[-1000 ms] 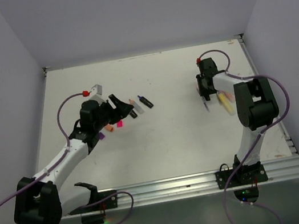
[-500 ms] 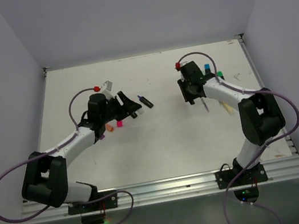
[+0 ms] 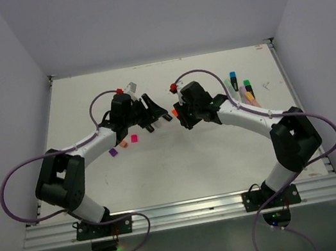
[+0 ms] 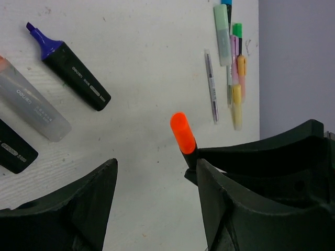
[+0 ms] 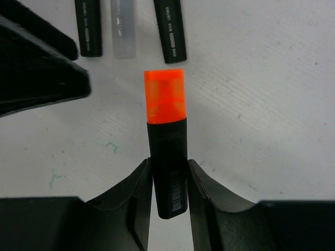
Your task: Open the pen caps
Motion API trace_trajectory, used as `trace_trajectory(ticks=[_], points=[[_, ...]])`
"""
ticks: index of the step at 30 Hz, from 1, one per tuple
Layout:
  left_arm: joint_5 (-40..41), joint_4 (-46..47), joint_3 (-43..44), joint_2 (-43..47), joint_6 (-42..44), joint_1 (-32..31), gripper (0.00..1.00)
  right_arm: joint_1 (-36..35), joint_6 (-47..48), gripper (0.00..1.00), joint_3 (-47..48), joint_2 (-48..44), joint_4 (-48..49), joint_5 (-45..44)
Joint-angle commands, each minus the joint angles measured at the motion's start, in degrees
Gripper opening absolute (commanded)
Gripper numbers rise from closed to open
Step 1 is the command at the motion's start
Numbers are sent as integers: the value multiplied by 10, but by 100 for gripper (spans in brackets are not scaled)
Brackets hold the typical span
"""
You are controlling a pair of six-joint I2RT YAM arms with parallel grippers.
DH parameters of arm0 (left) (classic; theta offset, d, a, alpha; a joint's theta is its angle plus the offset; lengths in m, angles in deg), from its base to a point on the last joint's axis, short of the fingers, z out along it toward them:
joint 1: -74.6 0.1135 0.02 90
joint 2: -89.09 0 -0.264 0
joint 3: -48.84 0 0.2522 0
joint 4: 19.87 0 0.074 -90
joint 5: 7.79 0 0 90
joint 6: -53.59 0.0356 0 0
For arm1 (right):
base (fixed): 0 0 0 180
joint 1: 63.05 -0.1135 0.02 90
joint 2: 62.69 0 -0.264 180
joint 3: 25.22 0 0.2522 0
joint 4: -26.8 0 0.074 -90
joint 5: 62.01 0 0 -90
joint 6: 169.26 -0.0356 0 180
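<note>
Nearest you, loose caps [image 3: 134, 138] in pink, purple and orange lie on the surface [image 3: 181, 162], already off. Just beyond them, your right gripper [image 5: 169, 175] has its fingers pinched on a black highlighter [image 5: 168, 149]. The grip is low on the body, so the orange cap [image 5: 165, 97] juts free toward the left gripper [image 4: 157, 172]. The left fingers stand wide, close to that cap but not around it. Both arms reach inward, elbows bowed out. Farther right, capped highlighters [image 3: 243, 89] wait.
</note>
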Motion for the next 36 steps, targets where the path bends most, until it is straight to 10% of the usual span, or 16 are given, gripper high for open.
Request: trace_trajectory(ticks=[1,18,23,30,33,36], points=[[6,-6,22,-11,-22,-9,64,-20,-15,0,18,-11,32,21],[20,2,36,-39,-30,-38,58,-51,-36,0,24,-5,60,46],[22,4,38,-40,-30,-38,46,-54,-40,0,21,-11,63,47],[20,21,32,-33,-28,-41,0,-56,-40,1,21,-15,66,55],[14,36,22,-26,-30,-42,0,-56,-37,29,22,-5,69,64],[5,52,6,-16,-41,-42,0,-56,-42,36,20,1,76,55]])
